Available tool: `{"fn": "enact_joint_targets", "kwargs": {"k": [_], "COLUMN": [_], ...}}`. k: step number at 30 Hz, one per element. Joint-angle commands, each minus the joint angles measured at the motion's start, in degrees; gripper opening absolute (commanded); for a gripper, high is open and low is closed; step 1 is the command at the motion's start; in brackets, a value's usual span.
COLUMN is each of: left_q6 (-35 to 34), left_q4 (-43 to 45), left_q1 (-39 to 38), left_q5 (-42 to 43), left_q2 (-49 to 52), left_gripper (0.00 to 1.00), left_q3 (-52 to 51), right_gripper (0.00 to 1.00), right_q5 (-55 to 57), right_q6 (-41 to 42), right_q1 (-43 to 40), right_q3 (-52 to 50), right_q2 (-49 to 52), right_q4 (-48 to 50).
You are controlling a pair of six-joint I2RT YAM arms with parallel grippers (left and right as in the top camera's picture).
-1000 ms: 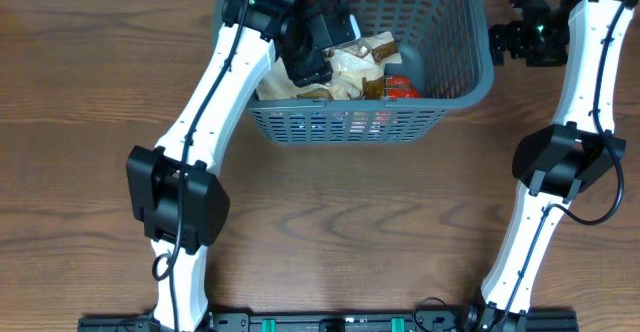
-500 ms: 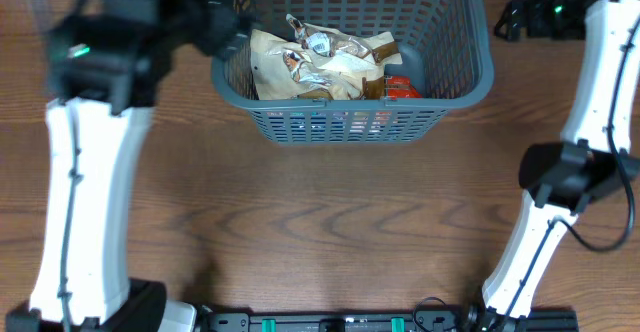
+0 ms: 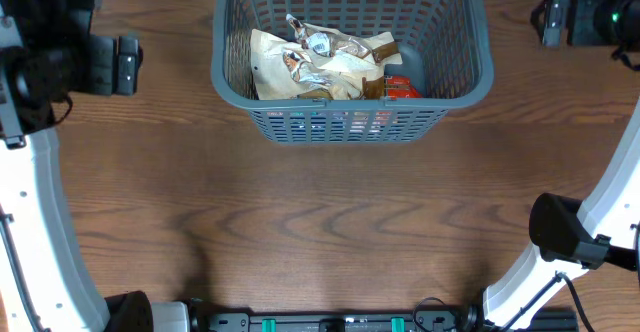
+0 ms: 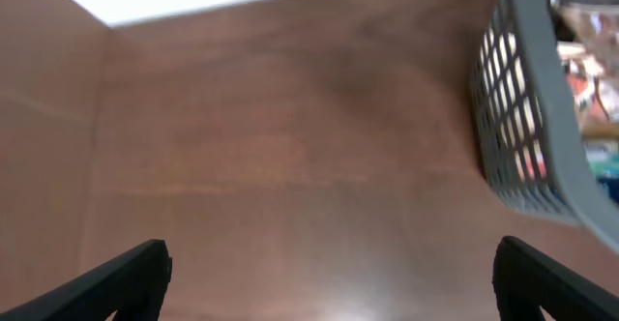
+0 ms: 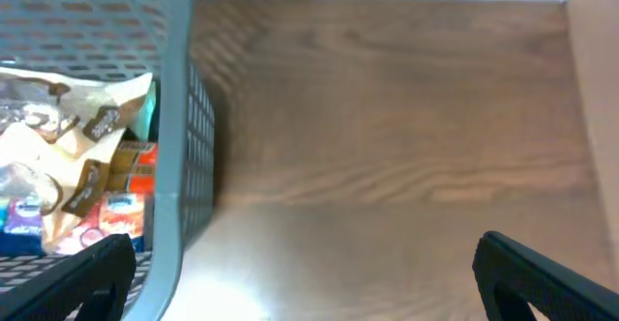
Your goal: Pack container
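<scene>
Since a second ago the left arm (image 3: 30, 212) has swung out of the container (image 3: 480, 72) and now stands well off its left side, while the right arm (image 3: 615, 197) has drawn further back from its right side. The brown wooden surface (image 3: 320, 222) carries the dark grey container at its far edge, near the middle. The left tool (image 4: 338, 292) hangs left of the container's lattice wall with its fingers spread wide and nothing between them. The right tool (image 5: 309, 287) hangs just right of the container's wall, also spread wide and holding nothing. Inside the container lie crinkled beige packets (image 3: 320, 57), with a red packet (image 3: 402, 89) at its near right corner.
</scene>
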Motion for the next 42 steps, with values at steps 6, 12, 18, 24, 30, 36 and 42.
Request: {"fn": "enact_joint_targets", "kwargs": {"k": [6, 12, 18, 24, 30, 36, 42], "left_q6": [-1.0, -1.0, -1.9, -3.7, -3.6, -4.3, -4.9], "left_q4": [4.6, 11.8, 17.7, 22.4, 24.1, 24.8, 24.3], "left_q1": [0.5, 0.5, 0.5, 0.5, 0.5, 0.4, 0.4], "left_q5": [2.3, 4.5, 6.8, 6.8, 6.7, 6.8, 10.5], "left_q2": [-6.6, -14.4, -21.6, -28.2, -30.8, -30.9, -35.1], "left_gripper": [0.95, 0.96, 0.96, 0.97, 0.99, 0.99, 0.99], "left_q3": [-17.1, -34.6, -47.2, -55.8, -57.5, -57.6, -57.6], "right_gripper": [0.99, 0.99, 0.99, 0.99, 0.99, 0.99, 0.99], "right_q5": [0.5, 8.8, 13.4, 13.4, 13.4, 16.3, 20.8], "right_q6": [5.1, 8.8, 14.0, 19.4, 21.8, 22.8, 22.8], "right_q1": [6.0, 13.3, 20.2, 26.5, 28.2, 28.2, 28.2], "right_q3": [-9.2, -28.3, -48.0, -68.9, -80.4, -86.3, -86.8], "right_q2": [-6.2, -13.8, -21.4, -32.0, -38.4, -42.5, -47.1], "right_q4": [-0.3, -0.1, 6.2, 19.1, 23.2, 24.1, 26.0]}}
